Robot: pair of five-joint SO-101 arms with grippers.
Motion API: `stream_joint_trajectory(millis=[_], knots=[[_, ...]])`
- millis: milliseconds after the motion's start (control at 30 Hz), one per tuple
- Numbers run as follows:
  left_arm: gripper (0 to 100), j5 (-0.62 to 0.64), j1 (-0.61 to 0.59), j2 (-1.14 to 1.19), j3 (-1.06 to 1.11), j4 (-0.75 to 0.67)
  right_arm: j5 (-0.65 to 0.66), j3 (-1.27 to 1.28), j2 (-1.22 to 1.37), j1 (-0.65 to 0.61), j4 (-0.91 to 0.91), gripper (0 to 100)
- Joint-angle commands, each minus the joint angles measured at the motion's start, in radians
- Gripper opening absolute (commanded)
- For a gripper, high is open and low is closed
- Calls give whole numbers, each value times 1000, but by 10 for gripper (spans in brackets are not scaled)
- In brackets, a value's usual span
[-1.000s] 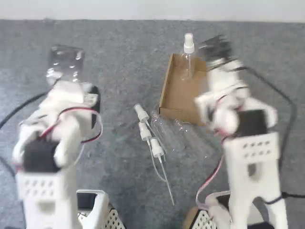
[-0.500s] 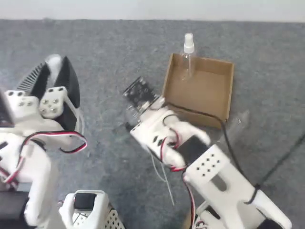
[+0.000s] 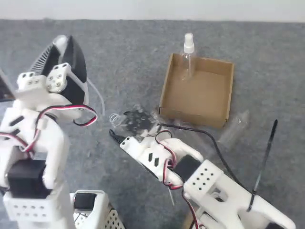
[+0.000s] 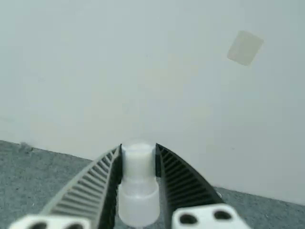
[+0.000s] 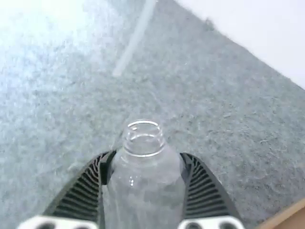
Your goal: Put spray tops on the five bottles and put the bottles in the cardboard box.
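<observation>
Here we see our left end effector point(image 4: 138, 150) clenched on a spray top point(image 4: 138, 200) above the table's point(image 3: 267, 52) left side. Our right end effector point(image 5: 145, 161) grips an uncapped bottle point(image 5: 142, 179) mid-table, beside the box point(image 3: 200, 101).

A small robotics lab bench, not a home: a left arm point(image 3: 43, 138) and a right arm point(image 3: 200, 179) of white printed parts with bare red and black wires point(image 3: 71, 110) stand in front of the box point(image 3: 200, 98) on a grey felt mat point(image 3: 119, 52); behind the box is a plain white wall point(image 3: 143, 9)
</observation>
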Motion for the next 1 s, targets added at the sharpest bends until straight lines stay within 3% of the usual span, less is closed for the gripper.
stream_joint_trajectory(millis=[0, 233, 633, 967], knots=[[12, 46, 2, -8, 19, -40, -95, 14, -97, -5, -62, 6], [12, 51, 94, -8, 73, -43, -98, 17, -120, -8, -53, 6], [12, -2, 83, -14, 97, -178, -100, 28, -128, -8, -30, 6], [12, -6, 52, -17, 76, -112, -100, 38, -127, -8, -39, 6]])
